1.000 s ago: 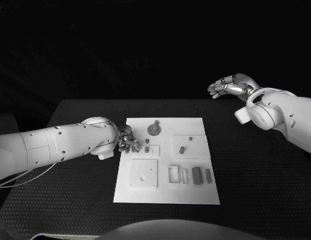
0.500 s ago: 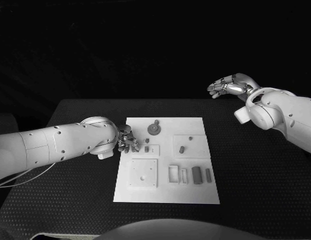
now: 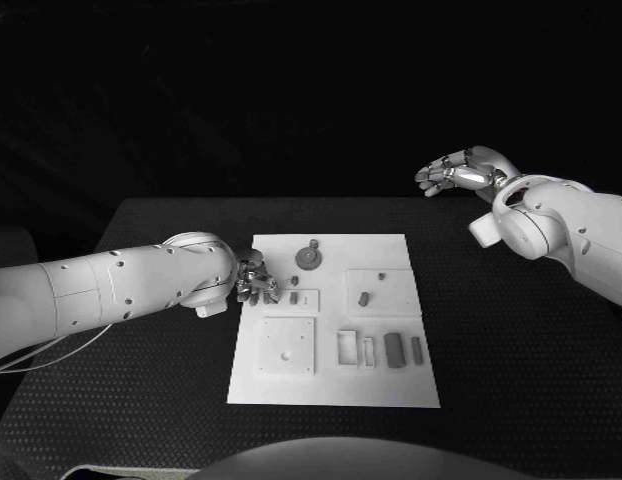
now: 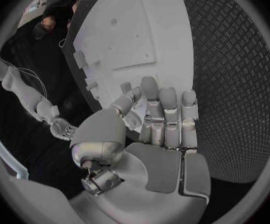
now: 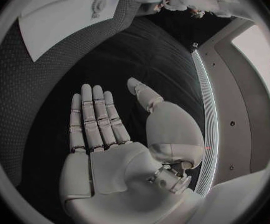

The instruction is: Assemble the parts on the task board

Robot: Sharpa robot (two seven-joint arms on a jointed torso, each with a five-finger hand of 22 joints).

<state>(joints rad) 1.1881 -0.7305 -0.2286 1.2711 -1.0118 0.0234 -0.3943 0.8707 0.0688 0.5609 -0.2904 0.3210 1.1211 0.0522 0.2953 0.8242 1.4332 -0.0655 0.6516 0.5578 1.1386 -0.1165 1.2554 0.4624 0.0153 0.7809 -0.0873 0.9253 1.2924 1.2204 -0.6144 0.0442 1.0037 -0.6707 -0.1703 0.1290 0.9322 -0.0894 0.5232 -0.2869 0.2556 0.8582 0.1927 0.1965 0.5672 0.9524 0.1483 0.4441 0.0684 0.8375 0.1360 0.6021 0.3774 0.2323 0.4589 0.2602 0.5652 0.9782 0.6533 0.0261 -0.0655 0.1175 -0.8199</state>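
Assembly barely begun, most parts loose on task board (image 3: 333, 390)

Left hand (image 3: 258, 280) at board's left edge, fingers curled, most likely holding a small part; right hand (image 3: 458, 172) raised well off beyond the table's far edge, flat and empty; grey parts (image 3: 393, 350) lying near board's right side, unseated

Dim, colourless pictures with one bright white patch in the middle.

In the head view the surroundings are black beyond the dark desk (image 3: 513, 330), and the task board (image 3: 333, 390) is the brightest area, evenly lit with only faint shadows beside its parts. The white arms catch soft light from above without harsh glare. The two wrist views are fisheye circles in dark frames, where the board's straight edges curve. The left robot hand (image 4: 157, 122) and right robot hand (image 5: 107, 134) show smooth highlights on silver metal. A pale bright band of the room glows along one rim of the right wrist view.
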